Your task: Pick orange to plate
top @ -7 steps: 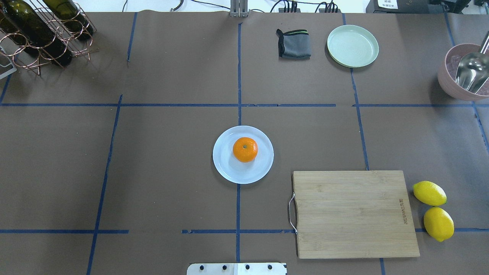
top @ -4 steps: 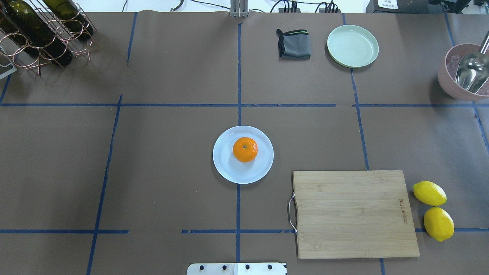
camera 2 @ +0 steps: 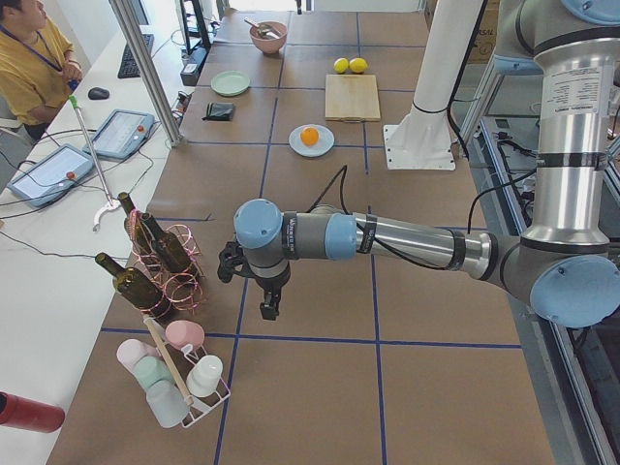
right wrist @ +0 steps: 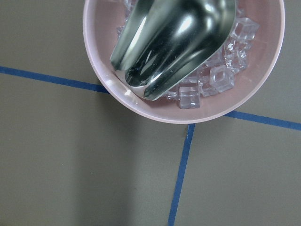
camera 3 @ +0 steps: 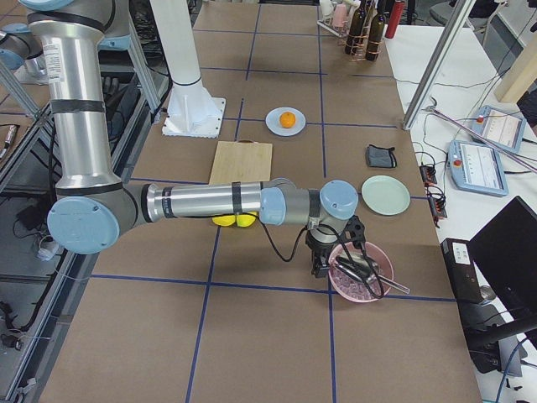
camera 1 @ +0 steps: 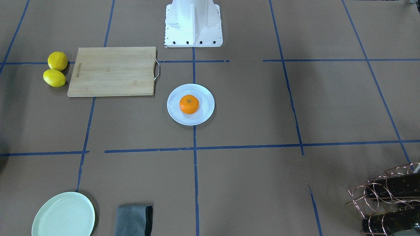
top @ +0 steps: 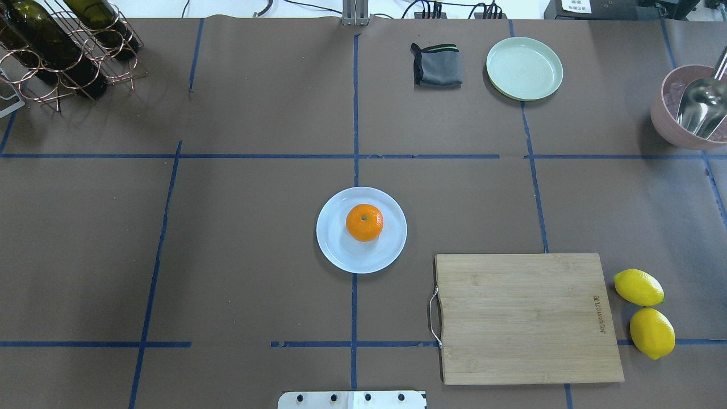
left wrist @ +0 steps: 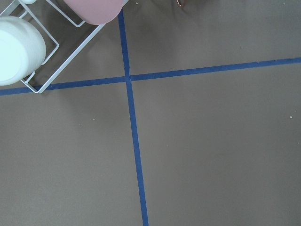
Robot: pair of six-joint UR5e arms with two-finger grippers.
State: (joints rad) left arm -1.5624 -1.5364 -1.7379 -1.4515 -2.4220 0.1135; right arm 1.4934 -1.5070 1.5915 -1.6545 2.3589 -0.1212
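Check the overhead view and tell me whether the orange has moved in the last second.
No. The orange holds the same spot on the plate, and the plate straddles the blue tape line exactly as before.

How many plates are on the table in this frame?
2. The white plate sits at the centre of the table with the orange on it; the mint-green plate lies empty at the far edge, beside the grey cloth. None seems hidden.
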